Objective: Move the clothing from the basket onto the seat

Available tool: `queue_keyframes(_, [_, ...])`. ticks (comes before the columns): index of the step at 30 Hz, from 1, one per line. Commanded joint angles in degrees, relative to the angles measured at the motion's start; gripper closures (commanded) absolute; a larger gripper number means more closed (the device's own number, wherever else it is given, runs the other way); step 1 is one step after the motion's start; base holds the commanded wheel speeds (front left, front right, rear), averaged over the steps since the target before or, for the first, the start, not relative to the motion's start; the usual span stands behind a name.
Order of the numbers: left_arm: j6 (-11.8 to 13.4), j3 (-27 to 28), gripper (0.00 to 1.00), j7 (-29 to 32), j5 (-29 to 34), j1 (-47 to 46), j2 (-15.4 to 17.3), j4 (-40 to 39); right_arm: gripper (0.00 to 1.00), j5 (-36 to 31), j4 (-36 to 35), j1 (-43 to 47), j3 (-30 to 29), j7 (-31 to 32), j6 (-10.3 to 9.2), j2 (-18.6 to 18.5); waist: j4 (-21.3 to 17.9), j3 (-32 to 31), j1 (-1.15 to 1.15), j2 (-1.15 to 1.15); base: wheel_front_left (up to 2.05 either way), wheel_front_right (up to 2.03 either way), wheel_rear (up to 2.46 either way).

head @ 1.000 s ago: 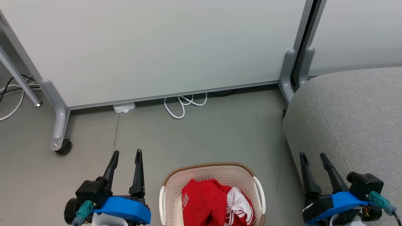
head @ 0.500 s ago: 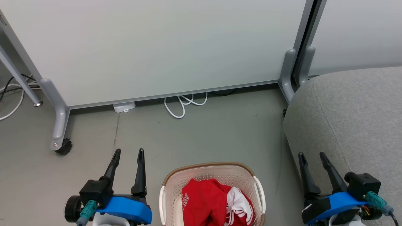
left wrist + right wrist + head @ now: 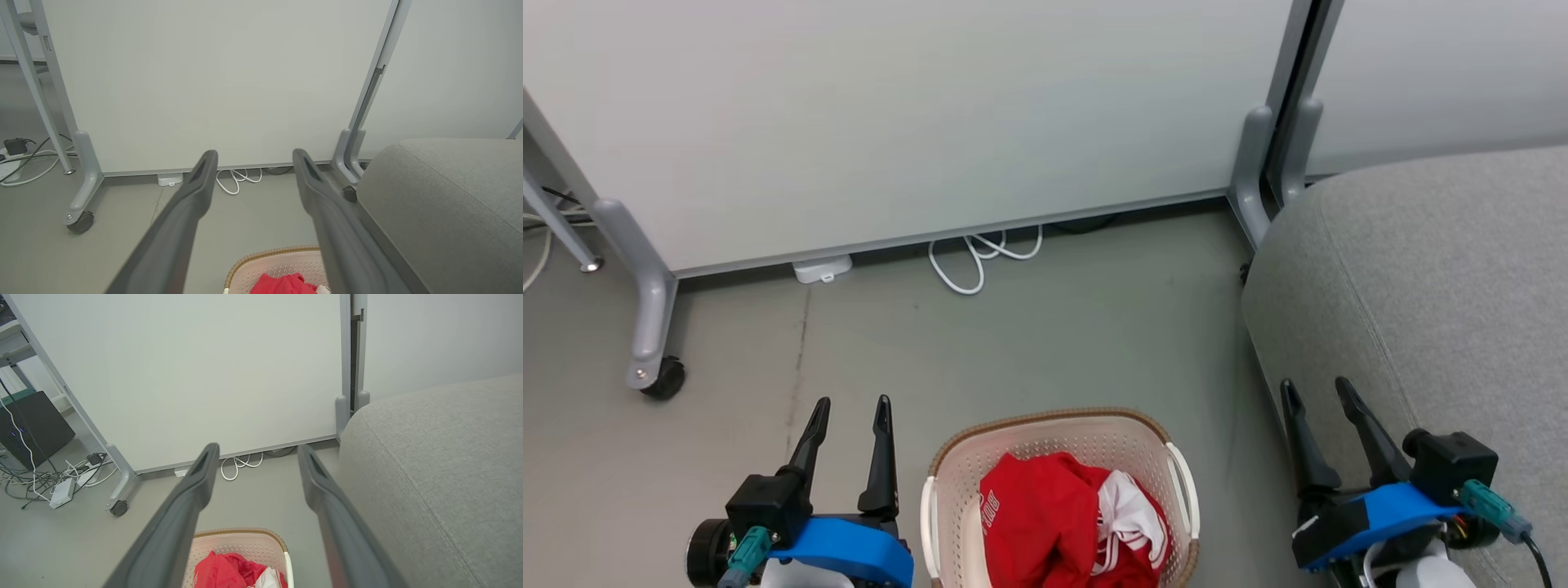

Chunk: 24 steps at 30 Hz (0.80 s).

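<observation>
**On the floor before a white partition: basket of clothing, jaws apart**

1. Basket [image 3: 1045,435]. Set upright on the grey floor [image 3: 1029,343], at the lower middle of the head view and cut off by its bottom edge. A cream perforated wall, a brown rim and a white handle at each side are noted.

2. Clothing [image 3: 1033,518]. Red fabric with white stripes and a white panel is bundled inside the basket. White lettering is seen on the left fold. The number of pieces cannot be told. It is touched by neither arm.

3. Sofa [image 3: 1445,286]. Grey woven upholstery with a rounded corner and a stitched seam. It is placed to the right of the basket, near it but apart, with a strip of floor between.

4. Left jaws. Held wide open with nothing gripped. The dark fingers [image 3: 880,457] are pointed forward over the floor, just left of the basket.

5. Right jaws. Held wide open with nothing gripped. The fingers are seen against the sofa's near edge, to the right of the basket.

6. Background. A partition [image 3: 931,114] is stood on grey legs, with a castor [image 3: 663,380] at the left. A white cable [image 3: 970,290] is looped at its lower edge.
</observation>
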Motion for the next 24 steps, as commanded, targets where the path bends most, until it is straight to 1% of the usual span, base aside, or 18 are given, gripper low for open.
queue_keyframes(1, [-0.1, 0.2, 0.00, -0.3, 0.1, -0.8, 0.1, 0.3, 0.00, -0.4, -0.6, -1.4, 0.6, 0.3, 0.03, -0.3, -1.4, 1.9, 0.00, 0.00, 0.00, 0.00, 0.00])
queue_keyframes(8, [-0.5, 0.3, 0.00, -0.2, 1.1, -2.9, 0.1, 2.9, 0.00, -1.6, -2.4, -5.5, 3.0, 0.8, 0.03, -0.3, -5.9, 9.4, 0.00, 0.00, 0.00, 0.00, 0.00])
queue_keyframes(14, [-1.2, -0.5, 0.00, -0.2, 1.9, -5.7, 0.1, 6.7, 0.00, -2.9, -3.5, -10.1, 5.5, 0.8, 0.03, -0.3, -9.7, 16.5, 0.00, 0.00, 0.00, 0.00, 0.00])
queue_keyframes(16, [-1.5, -1.4, 0.00, -0.2, 1.1, -7.2, 0.1, 8.9, 0.00, -3.9, -4.0, -11.3, 6.5, 0.9, 0.03, -0.2, -10.6, 18.8, 0.00, 0.00, 0.00, 0.00, 0.00])
queue_keyframes(20, [-2.0, -4.2, 0.00, -0.2, 1.4, -11.1, 0.1, 14.0, 0.00, -4.9, -4.7, -13.1, 8.0, 1.2, 0.03, -0.2, -12.1, 23.2, 0.00, 0.00, 0.00, 0.00, 0.00])
queue_keyframes(24, [-2.1, -5.9, 0.00, -0.2, 2.1, -15.8, 0.8, 19.5, 0.00, -3.8, -5.6, -14.8, 9.3, 0.3, 0.03, -0.2, -13.7, 28.2, 0.00, 0.00, 0.00, 0.00, 0.00])
